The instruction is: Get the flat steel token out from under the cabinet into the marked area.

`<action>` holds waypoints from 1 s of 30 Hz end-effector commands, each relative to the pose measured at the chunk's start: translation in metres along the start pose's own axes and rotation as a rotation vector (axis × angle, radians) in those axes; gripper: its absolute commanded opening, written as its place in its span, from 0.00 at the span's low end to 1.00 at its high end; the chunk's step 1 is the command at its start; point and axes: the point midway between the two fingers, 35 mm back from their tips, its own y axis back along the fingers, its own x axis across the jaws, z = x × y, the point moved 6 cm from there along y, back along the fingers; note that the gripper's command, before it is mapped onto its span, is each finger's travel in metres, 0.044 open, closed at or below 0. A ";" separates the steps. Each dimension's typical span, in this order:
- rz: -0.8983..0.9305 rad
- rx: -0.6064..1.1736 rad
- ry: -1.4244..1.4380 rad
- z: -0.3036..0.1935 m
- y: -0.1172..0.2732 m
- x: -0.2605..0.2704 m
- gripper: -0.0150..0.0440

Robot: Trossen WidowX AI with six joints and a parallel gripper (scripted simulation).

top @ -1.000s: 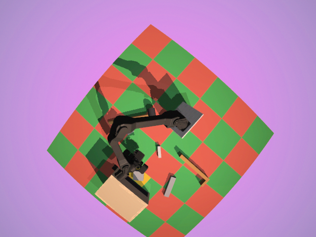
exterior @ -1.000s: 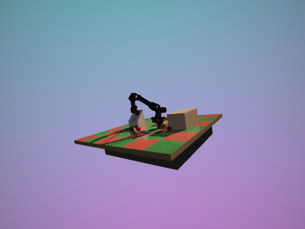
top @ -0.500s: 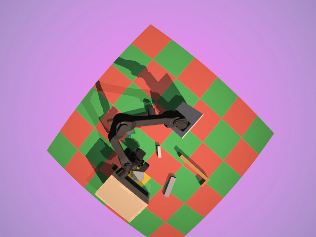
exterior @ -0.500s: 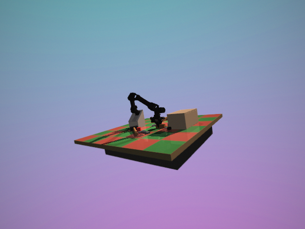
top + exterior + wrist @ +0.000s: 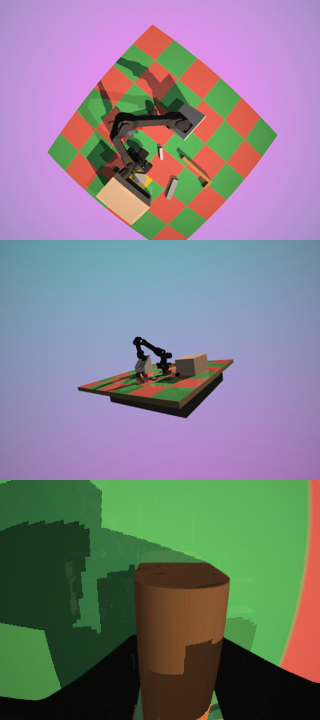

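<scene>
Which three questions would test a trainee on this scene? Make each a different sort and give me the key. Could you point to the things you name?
1. Multiple choice: what is the black gripper point(image 5: 139, 162) point(image 5: 164, 372) point(image 5: 174, 643) shut on?
a) a small white block
b) a brown bar with a rounded face
c) a flat yellow sheet

2. True or false: the long orange L-shaped stick point(image 5: 195, 169) lies apart from the light grey rectangular bar point(image 5: 172, 188).

3. Fill in: the marked patch point(image 5: 148, 182) in front of the tan box-shaped cabinet point(image 5: 122, 200) point(image 5: 185, 366) is coloured ____.

Key: 1 b; 2 true; 3 yellow.
</scene>
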 end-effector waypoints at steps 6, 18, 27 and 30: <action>-0.002 -0.006 0.009 0.013 -0.001 -0.001 0.25; -0.002 -0.007 0.010 0.025 -0.001 0.001 0.25; -0.002 -0.007 0.010 0.034 -0.001 0.001 0.25; -0.002 -0.008 0.010 0.037 -0.001 0.002 0.25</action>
